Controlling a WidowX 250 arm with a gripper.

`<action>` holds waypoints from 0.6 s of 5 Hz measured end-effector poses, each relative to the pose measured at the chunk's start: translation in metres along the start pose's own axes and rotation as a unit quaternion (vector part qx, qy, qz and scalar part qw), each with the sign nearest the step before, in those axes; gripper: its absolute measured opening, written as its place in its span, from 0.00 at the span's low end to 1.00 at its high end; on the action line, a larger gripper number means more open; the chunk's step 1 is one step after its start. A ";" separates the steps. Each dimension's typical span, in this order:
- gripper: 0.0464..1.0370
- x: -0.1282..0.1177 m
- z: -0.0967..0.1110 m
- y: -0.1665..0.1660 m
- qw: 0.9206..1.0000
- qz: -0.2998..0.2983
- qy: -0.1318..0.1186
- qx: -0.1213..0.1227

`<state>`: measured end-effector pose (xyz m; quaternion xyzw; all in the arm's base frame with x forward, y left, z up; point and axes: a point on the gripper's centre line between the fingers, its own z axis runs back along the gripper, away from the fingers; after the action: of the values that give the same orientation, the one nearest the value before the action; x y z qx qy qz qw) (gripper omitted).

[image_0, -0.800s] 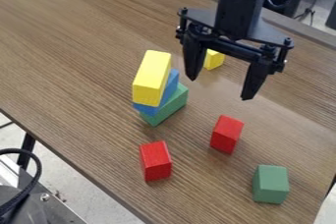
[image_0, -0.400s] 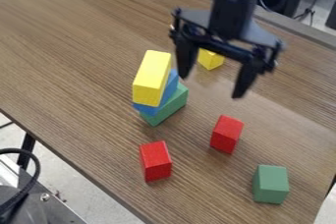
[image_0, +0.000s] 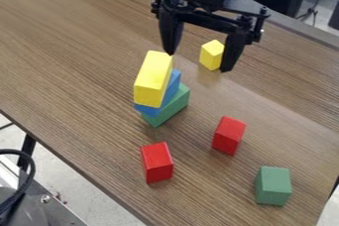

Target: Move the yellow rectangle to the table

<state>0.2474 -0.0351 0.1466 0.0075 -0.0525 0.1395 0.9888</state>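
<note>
The gripper (image_0: 197, 62) hangs over the upper middle of the table, open, its fingers wide apart with nothing held. Below and left of it, the long yellow rectangle (image_0: 152, 80) lies on top of a stack, over a blue block (image_0: 173, 87), which rests on a green block (image_0: 173, 108). The gripper's left fingertip is close to the yellow rectangle's upper end in the view; whether they touch cannot be told. Brown wood makes up the table (image_0: 73, 66).
A small yellow block (image_0: 211, 55) stands behind the gripper's right finger. Two red blocks (image_0: 229, 135) (image_0: 157, 162) lie nearer the front, and a green block (image_0: 273, 186) sits at the lower right. The table's front edge runs diagonally across the lower left.
The gripper has moved left and up in the view, staying open. More of the small yellow block now shows between its fingers. The stack and the other blocks have kept their places.
</note>
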 end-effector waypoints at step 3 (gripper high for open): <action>0.96 0.004 -0.011 0.027 0.996 0.073 0.057 -0.008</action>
<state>0.2447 -0.0073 0.1362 -0.0124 0.0020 0.2107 0.9775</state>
